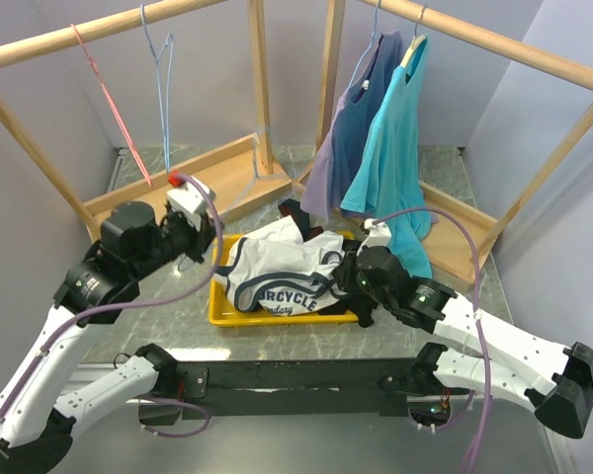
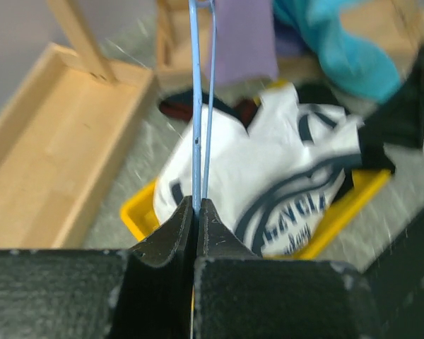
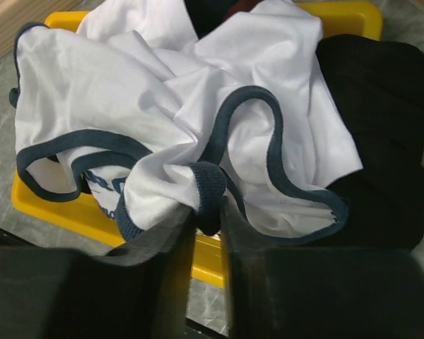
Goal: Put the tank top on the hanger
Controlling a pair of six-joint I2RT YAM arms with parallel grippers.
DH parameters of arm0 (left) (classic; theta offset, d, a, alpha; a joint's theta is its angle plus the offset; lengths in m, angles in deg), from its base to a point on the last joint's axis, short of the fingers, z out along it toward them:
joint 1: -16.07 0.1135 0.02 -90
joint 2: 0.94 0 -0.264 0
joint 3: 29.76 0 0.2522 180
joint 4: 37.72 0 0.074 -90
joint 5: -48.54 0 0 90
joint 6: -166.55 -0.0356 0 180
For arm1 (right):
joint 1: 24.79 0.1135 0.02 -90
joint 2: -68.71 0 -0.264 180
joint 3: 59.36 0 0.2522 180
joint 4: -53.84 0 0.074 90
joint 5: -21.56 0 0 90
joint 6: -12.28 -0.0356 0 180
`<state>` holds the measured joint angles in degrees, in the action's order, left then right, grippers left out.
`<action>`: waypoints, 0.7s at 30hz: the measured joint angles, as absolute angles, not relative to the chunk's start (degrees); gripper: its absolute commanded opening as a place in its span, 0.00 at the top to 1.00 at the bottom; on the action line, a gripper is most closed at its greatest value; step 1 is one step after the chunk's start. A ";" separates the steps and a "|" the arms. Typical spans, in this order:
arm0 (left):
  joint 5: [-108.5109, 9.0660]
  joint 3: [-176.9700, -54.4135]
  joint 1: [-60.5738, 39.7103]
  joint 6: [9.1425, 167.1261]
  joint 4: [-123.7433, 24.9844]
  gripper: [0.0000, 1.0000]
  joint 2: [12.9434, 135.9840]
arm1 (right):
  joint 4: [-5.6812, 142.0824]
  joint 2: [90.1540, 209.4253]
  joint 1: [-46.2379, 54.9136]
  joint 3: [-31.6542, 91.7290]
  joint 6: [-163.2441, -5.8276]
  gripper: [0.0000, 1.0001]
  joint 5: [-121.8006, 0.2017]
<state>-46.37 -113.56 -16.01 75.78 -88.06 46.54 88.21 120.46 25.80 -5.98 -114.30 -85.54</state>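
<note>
The left jaws are clenched on the lower end of the thin light-blue wire hanger. The right jaws are slightly open around a fold of navy trim of the white sleeveless tank top, which lies crumpled in a shallow yellow plastic tray on the grey marbled desk, with a pale wooden rack and plain grey walls behind. Only the top view shows the blue hanger reaching up to the left rail beside a pink-red wire hanger, and a turquoise T-shirt hung at right; only the right wrist view clearly shows the trim between the right jaws, and a black garment touches the tank top.
</note>
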 measured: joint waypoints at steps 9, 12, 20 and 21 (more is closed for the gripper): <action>-51.72 -107.07 -20.03 69.57 -92.32 0.99 40.60 | 94.11 117.99 33.21 -6.22 -115.85 0.63 -92.54; -51.70 -107.12 -20.82 68.39 -92.24 0.99 39.44 | 96.49 118.18 39.07 -5.92 -117.60 0.62 -96.58; -49.32 -107.60 -22.04 67.17 -92.76 0.99 38.59 | 104.45 123.95 51.24 -0.39 -124.20 0.50 -107.75; -49.10 -107.84 -22.08 67.19 -93.13 0.99 38.32 | 105.34 124.54 51.59 0.42 -124.75 0.50 -108.76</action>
<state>-49.10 -107.84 -22.08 67.19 -93.13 38.32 105.34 124.54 51.59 0.42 -124.75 -108.76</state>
